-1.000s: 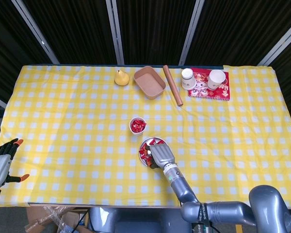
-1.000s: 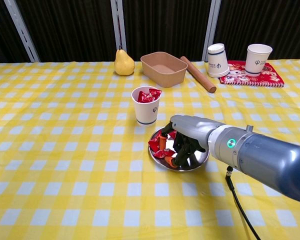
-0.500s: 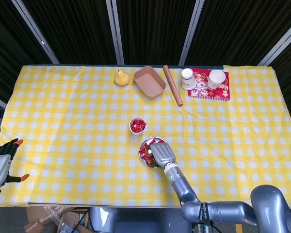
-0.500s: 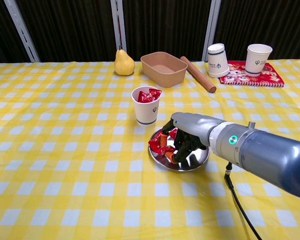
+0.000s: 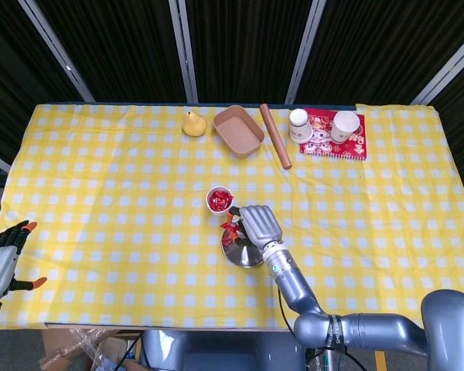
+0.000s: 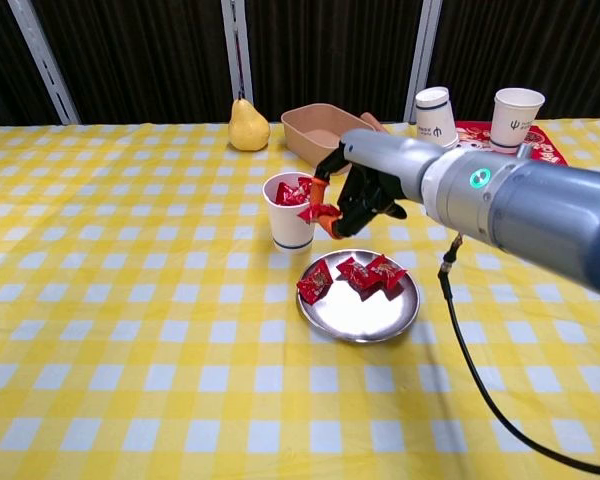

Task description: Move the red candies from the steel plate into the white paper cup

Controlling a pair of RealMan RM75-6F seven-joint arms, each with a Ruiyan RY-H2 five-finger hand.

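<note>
The white paper cup (image 6: 291,222) (image 5: 220,199) stands mid-table with red candies heaped inside. Just in front of it lies the steel plate (image 6: 372,318) (image 5: 240,253), with three red candies (image 6: 357,274) along its far side. My right hand (image 6: 366,183) (image 5: 259,224) hovers above the plate, right beside the cup's rim, and pinches one red candy (image 6: 316,212) in its fingertips. My left hand (image 5: 1,260) rests off the table's near left corner, fingers apart and holding nothing; the chest view does not show it.
Along the far edge stand a yellow pear (image 6: 247,127), a brown paper tray (image 6: 320,131), a wooden rolling pin (image 6: 402,152), and two paper cups (image 6: 433,120) (image 6: 515,116) by a red mat (image 6: 510,150).
My right hand has lifted off the plate with a candy and moved up and forward, to beside the cup's rim. The left hand has stayed still.
</note>
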